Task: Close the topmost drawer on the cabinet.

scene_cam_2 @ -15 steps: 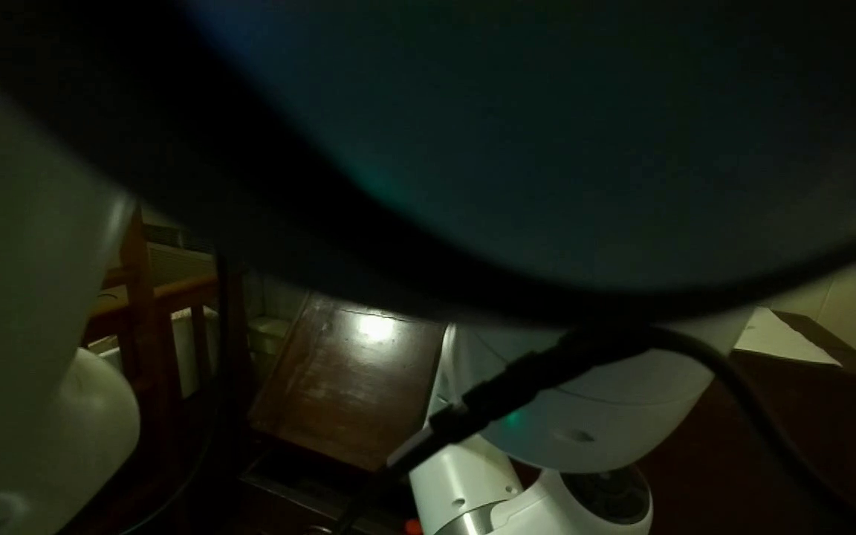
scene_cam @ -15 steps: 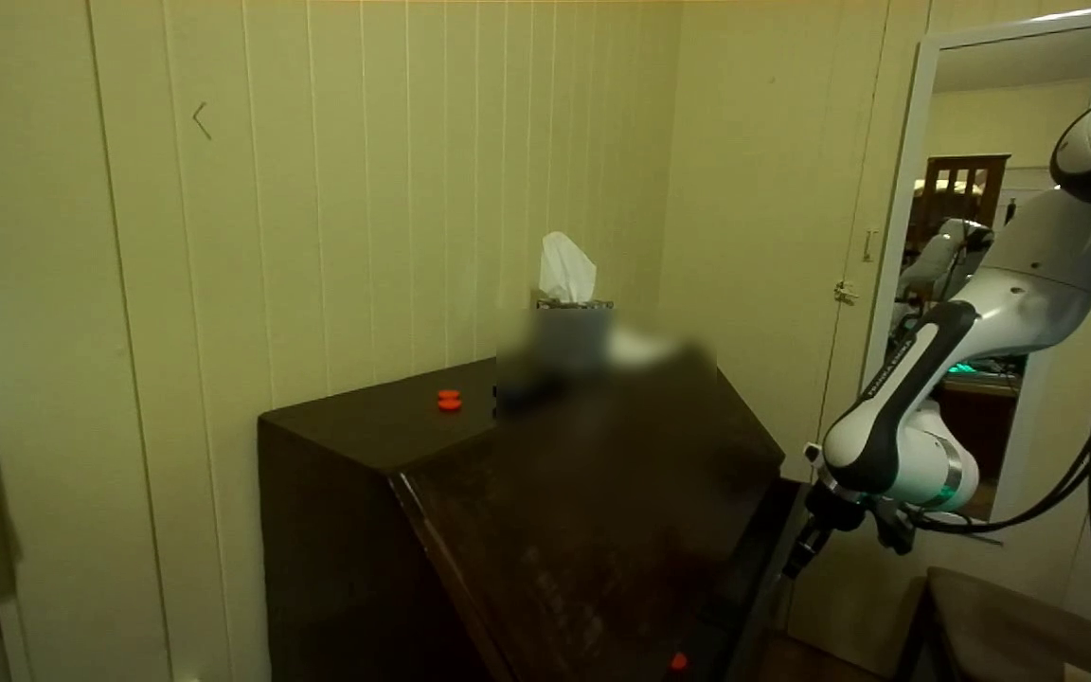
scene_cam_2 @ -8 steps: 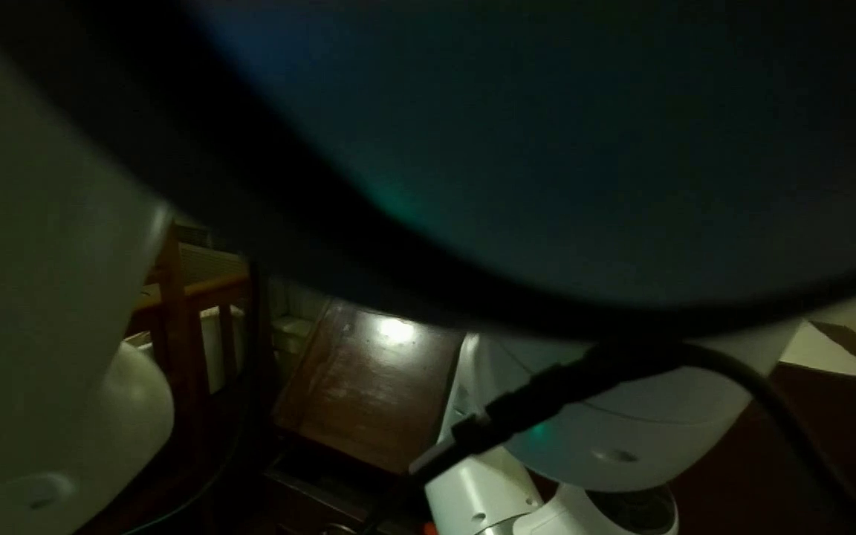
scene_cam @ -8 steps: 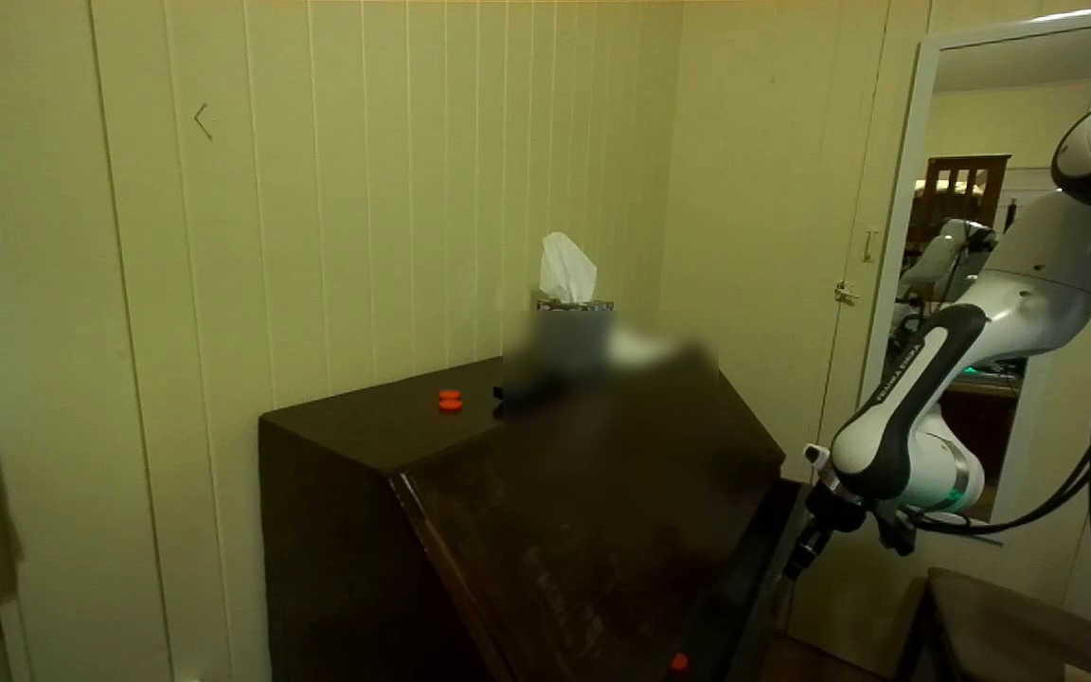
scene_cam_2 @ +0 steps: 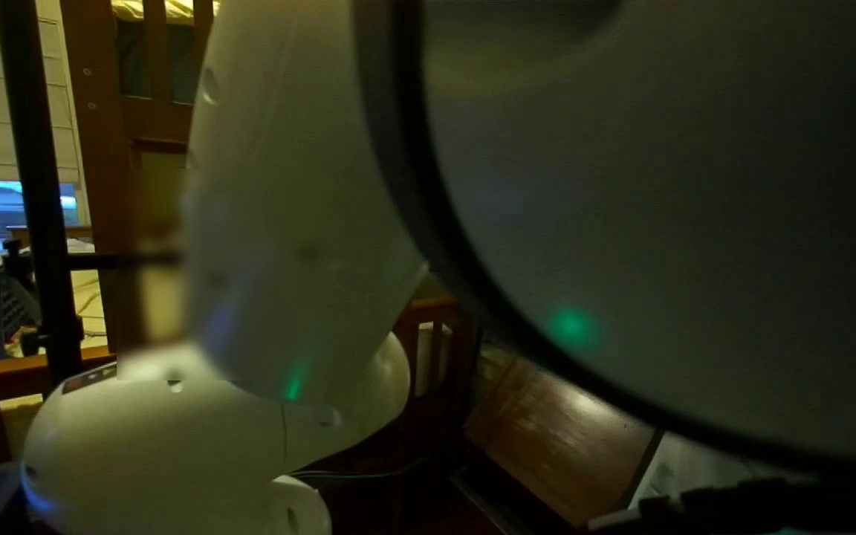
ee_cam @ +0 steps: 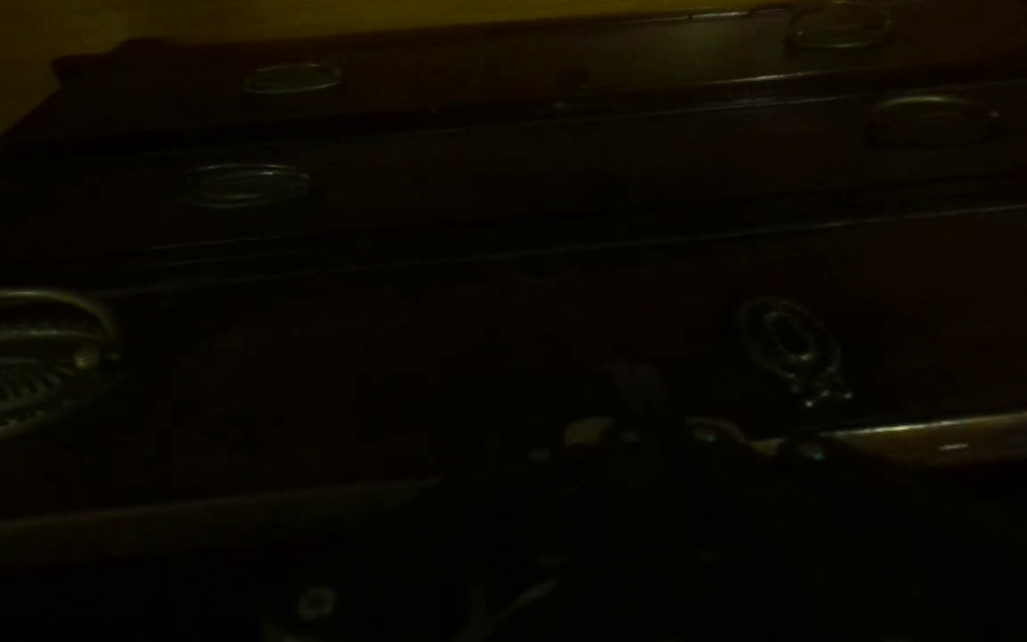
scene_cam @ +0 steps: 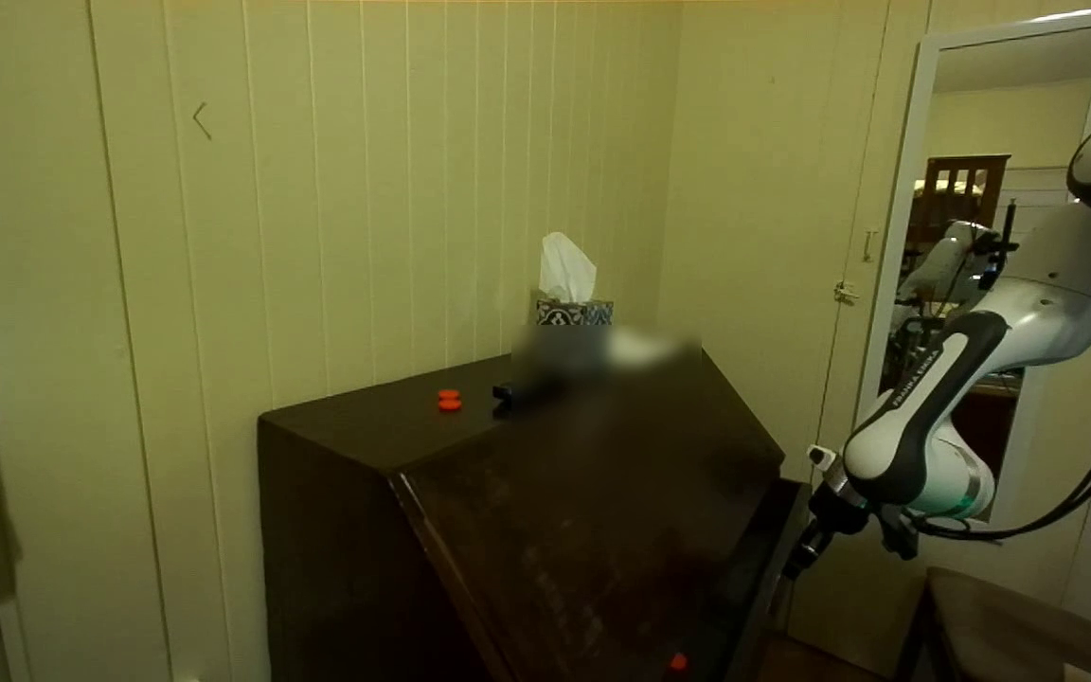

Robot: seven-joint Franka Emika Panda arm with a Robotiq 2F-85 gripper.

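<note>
- Arm [scene_cam: 1043, 322] has swung slightly rightward in an exterior view, while the drawer [scene_cam: 763, 587] has not visibly moved, so I judge closing still undone.
- Gripper [scene_cam: 791, 571] is pinched together.
- Drawer stands pulled out, just beside the gripper's tip.
- Cabinet [scene_cam: 527, 521] rises behind.

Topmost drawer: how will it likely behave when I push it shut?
The topmost drawer should act stiff, being apparently wooden. Being wide, it may skew if pushed off-centre. Its edge glints in the wrist view, so it could be slippery there.
</note>
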